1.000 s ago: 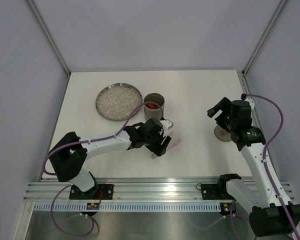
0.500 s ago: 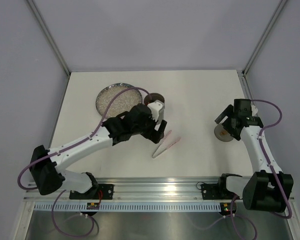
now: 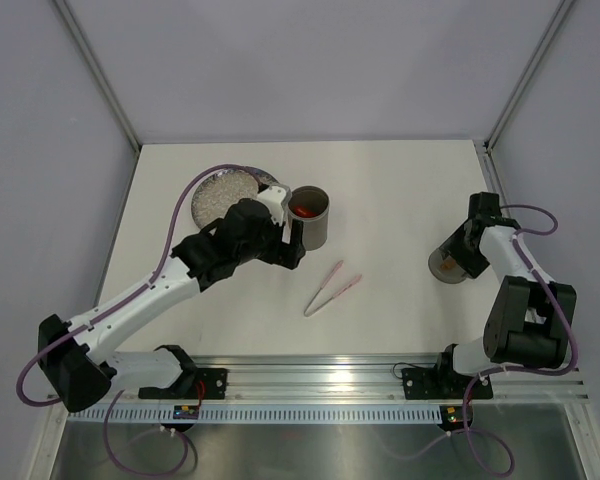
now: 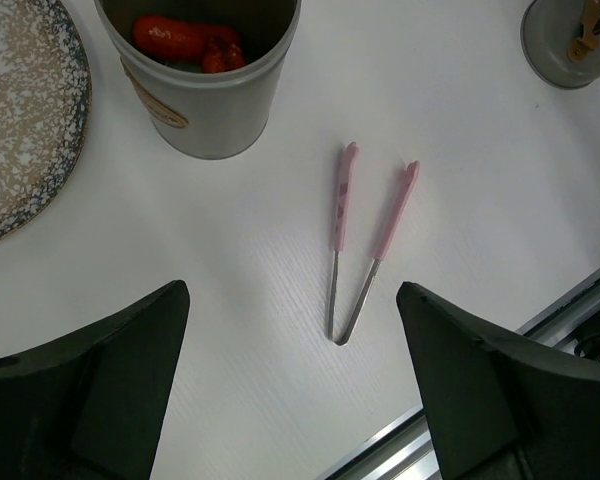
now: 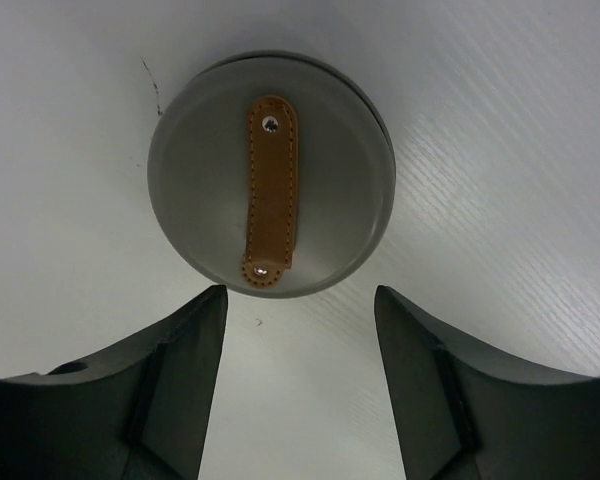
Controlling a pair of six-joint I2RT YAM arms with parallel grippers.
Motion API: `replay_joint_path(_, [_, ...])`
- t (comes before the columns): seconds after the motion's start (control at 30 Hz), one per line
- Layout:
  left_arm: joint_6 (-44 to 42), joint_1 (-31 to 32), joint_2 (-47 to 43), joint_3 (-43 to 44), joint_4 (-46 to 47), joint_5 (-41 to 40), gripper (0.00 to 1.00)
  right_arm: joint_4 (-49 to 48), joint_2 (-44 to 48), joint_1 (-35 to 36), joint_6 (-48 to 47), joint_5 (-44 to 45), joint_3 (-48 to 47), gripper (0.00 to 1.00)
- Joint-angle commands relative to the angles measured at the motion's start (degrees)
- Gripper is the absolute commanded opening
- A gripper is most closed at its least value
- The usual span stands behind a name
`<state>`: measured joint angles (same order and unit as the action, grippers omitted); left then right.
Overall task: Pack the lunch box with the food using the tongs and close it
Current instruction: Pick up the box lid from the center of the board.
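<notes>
The lunch box (image 3: pixel 308 218) stands open beside the plate, with red and orange food (image 4: pixel 175 35) inside it. The pink tongs (image 3: pixel 332 288) lie loose on the table, their V pointing toward the near edge (image 4: pixel 365 240). My left gripper (image 3: pixel 286 243) hovers open just left of the lunch box (image 4: pixel 215 100), above the table, nothing between its fingers (image 4: pixel 292 300). My right gripper (image 3: pixel 460 255) is low over the grey lid (image 5: pixel 270 170) with its tan strap (image 5: pixel 270 190). Its open jaws stand at the lid's near edge (image 5: pixel 300 295), not around it.
The speckled plate (image 3: pixel 220 192) lies at the back left, partly under my left arm, its rim (image 4: pixel 75 110) close to the lunch box. The lid (image 3: pixel 444 267) sits near the table's right edge. An aluminium rail (image 3: pixel 320 375) runs along the near edge.
My left gripper opened, let go of the tongs, and drew back and left toward the lunch box. My right gripper swung down close over the lid, and its jaws narrowed a little.
</notes>
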<state>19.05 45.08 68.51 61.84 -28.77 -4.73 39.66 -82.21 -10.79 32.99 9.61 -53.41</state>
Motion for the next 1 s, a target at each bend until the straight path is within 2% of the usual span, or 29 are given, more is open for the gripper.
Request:
replay_joint_path(0.0, [0.81, -0.78, -0.84, -1.02, 2.23, 0.07, 0.89, -3.44, -1.37, -0.29, -0.83, 0.77, -2.58, 0.68])
replay_joint_path(0.17, [1.08, -1.31, 0.05, -1.73, 2.85, 0.52, 0.89, -5.91, -3.91, -0.29, -0.65, -0.90, -2.93, 0.67])
replay_joint_path(0.3, [1.60, -1.66, -1.71, -3.13, 4.51, 0.78, 0.89, -7.75, -6.11, -0.29, -0.83, -0.99, -3.46, 0.56])
replay_joint_path(0.6, [2.75, -2.54, -2.33, -4.36, 4.96, 2.45, 0.89, -10.13, -11.03, -0.29, -1.18, -0.64, -4.25, 0.53])
replay_joint_path(0.83, [2.84, -3.24, -1.45, -4.01, 4.87, 3.49, 0.89, -10.92, -11.83, -0.29, -2.32, -1.96, -4.07, 0.32])
replay_joint_path(0.87, [3.36, -3.59, -1.36, -4.01, 4.96, 3.94, 0.89, -10.92, -11.57, -0.29, -2.58, -2.31, -3.99, 0.23])
replay_joint_path(0.93, [4.15, -5.25, -1.10, -4.27, 5.66, 6.64, 0.89, -10.75, -10.87, -0.29, -2.76, -2.31, -3.81, 0.15])
replay_joint_path(0.97, [4.85, -5.79, -1.19, -4.28, 5.92, 7.27, 0.89, -10.48, -10.69, -0.29, -2.76, -2.22, -3.81, 0.06])
